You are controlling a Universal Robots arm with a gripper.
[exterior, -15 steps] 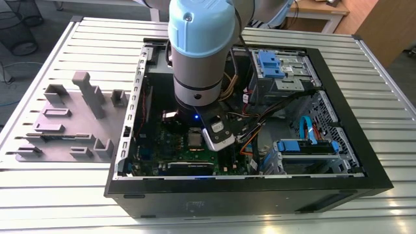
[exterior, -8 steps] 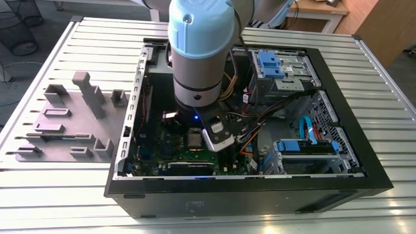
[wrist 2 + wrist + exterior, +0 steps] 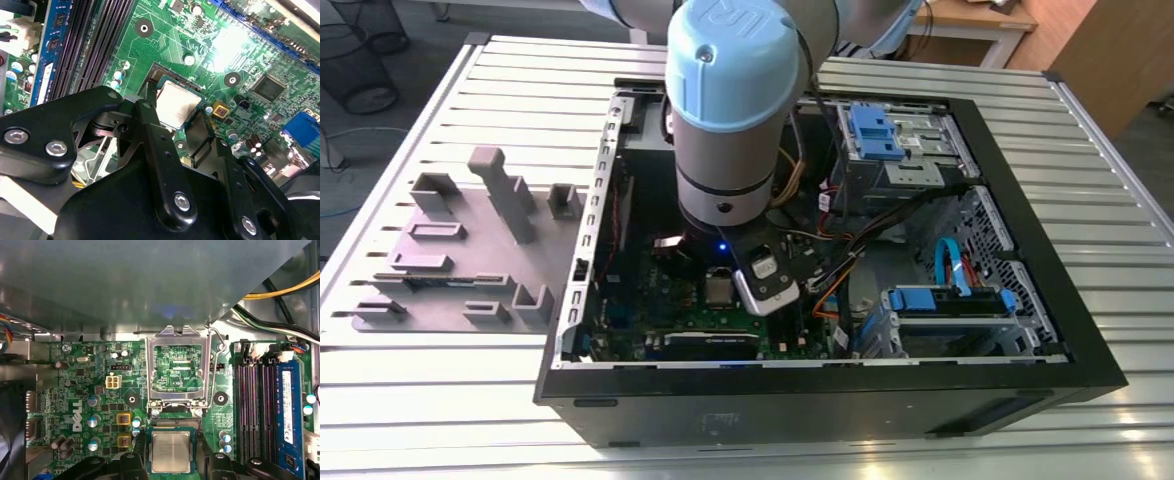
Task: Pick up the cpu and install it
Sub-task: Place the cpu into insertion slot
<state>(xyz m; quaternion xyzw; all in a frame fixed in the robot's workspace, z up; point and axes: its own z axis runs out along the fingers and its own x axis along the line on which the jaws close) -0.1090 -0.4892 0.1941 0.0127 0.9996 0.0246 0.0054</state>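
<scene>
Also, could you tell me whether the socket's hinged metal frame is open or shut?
Open: the frame is swung back off the socket, circuit board showing through its square hole, the chip uncovered.

Silver arm (image 3: 724, 150), blue cap (image 3: 734, 60); black screwed claw (image 3: 175, 117).

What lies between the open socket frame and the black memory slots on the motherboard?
In the first wrist view, the thin wire socket lever runs between the socket frame and the memory slots, with a round mounting hole beside it.

Glare on motherboard (image 3: 220, 45) (shadowy edges)
</scene>
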